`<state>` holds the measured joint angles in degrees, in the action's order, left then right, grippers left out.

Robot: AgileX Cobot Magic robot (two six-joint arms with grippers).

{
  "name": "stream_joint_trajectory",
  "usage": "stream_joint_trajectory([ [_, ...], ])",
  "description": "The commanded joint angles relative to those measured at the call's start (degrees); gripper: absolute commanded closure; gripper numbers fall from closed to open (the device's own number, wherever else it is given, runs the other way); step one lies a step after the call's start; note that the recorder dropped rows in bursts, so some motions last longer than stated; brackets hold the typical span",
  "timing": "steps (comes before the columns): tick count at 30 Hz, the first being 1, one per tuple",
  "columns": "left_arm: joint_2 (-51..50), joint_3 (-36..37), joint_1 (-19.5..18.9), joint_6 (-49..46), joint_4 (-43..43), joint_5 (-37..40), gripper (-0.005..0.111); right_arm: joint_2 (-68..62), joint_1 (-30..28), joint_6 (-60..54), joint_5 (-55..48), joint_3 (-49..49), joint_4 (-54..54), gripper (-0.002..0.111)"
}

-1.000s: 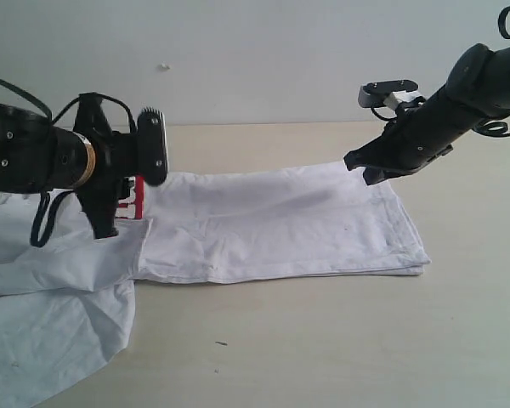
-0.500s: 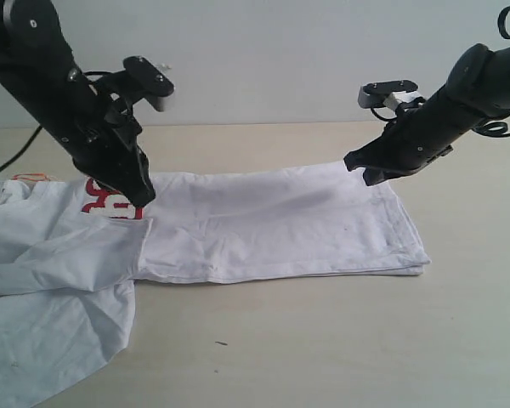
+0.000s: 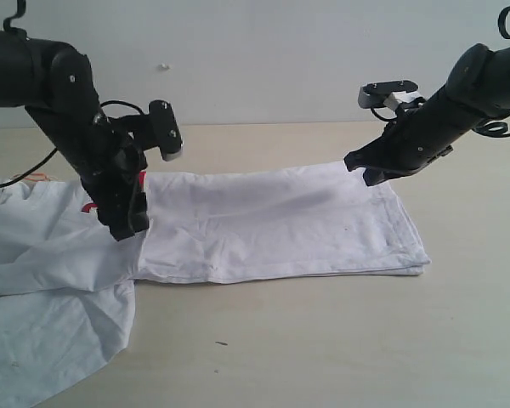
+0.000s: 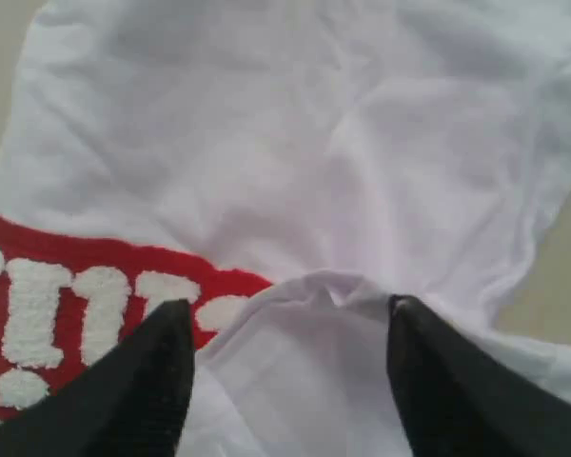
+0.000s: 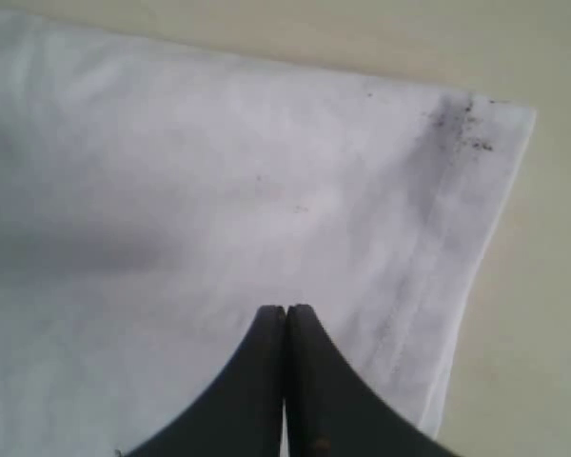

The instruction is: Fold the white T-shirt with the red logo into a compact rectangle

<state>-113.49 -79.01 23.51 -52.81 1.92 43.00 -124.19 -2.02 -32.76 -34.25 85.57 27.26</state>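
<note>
I'm seeing both arms wearing matte black housings. Above the white T-shirt (image 3: 272, 225), the left arm (image 3: 59, 93) is trailing thin black cables (image 3: 34, 163) and carrying a black camera block with a pale face (image 3: 166, 130). The left gripper (image 4: 285, 319) is showing two blunt, finely textured black fingers (image 4: 152, 381). The right arm (image 3: 467, 93) is carrying a pale grey camera block (image 3: 387, 92) and a curled black cable (image 3: 502, 24); the right gripper (image 5: 285, 312) is showing smooth black fingers (image 5: 257, 381) tapering to narrow tips.

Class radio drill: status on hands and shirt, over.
Left hand open, straddling a white T-shirt fold beside the red logo. Right hand shut near the hem.
</note>
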Motion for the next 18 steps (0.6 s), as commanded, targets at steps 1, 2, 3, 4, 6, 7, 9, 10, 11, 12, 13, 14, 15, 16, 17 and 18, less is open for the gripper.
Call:
stream_joint_trajectory([
  [1,-1.6,0.4,-0.1,-6.6,-1.9,-1.6,0.059,0.1,0.0,-0.6,0.5,0.1,-0.3,0.108],
  [2,-1.9,0.4,-0.1,-8.2,-1.9,-1.5,0.061,0.1,0.0,-0.7,0.6,0.1,-0.3,0.108],
  [3,-2.1,0.4,-0.1,-9.7,-1.5,-1.4,0.061,0.1,0.0,-0.8,0.8,0.1,-0.3,0.108],
  [4,-2.3,0.4,-0.1,-11.5,-1.0,-1.4,0.061,0.1,0.0,-1.1,0.9,0.1,-0.3,0.108],
  [6,-2.8,0.4,-0.1,-14.6,1.6,-1.4,0.061,0.1,0.0,-1.2,1.4,0.1,-0.4,0.108],
  [7,-3.3,0.4,-0.1,-16.3,3.3,-1.4,0.061,0.1,0.0,-1.2,1.5,0.1,-0.4,0.108],
  [9,-4.1,0.4,-0.1,-20.2,6.6,-1.2,0.061,0.1,0.0,-1.5,1.5,0.1,-0.4,0.108],
  [10,-4.6,0.4,-0.1,-21.7,8.6,-1.2,0.061,0.1,0.0,-1.5,1.5,0.1,-0.4,0.108],
  [11,-5.0,0.4,-0.1,-22.8,10.0,-1.5,0.061,0.1,0.0,-1.5,1.5,0.1,-0.4,0.108],
  [12,-5.3,0.4,-0.1,-24.0,11.4,-2.3,0.061,0.1,0.0,-1.5,1.5,0.1,-0.4,0.108],
  [13,-5.5,0.4,-0.1,-24.7,12.1,-3.4,0.061,0.1,0.0,-1.5,1.5,0.1,-0.4,0.108],
  [14,-5.9,0.4,-0.1,-24.7,12.2,-4.9,0.061,0.1,0.0,-1.5,1.5,0.1,-0.4,0.108],
  [15,-6.1,0.4,-0.1,-24.5,12.2,-6.5,0.061,0.1,0.0,-1.5,1.5,0.1,-0.4,0.108],
  [16,-6.2,0.4,-0.1,-24.5,12.2,-7.7,0.061,0.1,0.0,-1.5,1.5,0.1,-0.4,0.108],
  [17,-6.4,0.4,-0.1,-24.5,12.2,-8.6,0.061,0.1,0.0,-1.5,1.4,0.1,-0.4,0.108],
  [18,-6.4,0.4,-0.1,-24.5,12.2,-9.6,0.061,0.1,0.0,-1.5,1.4,0.1,-0.4,0.108],
])
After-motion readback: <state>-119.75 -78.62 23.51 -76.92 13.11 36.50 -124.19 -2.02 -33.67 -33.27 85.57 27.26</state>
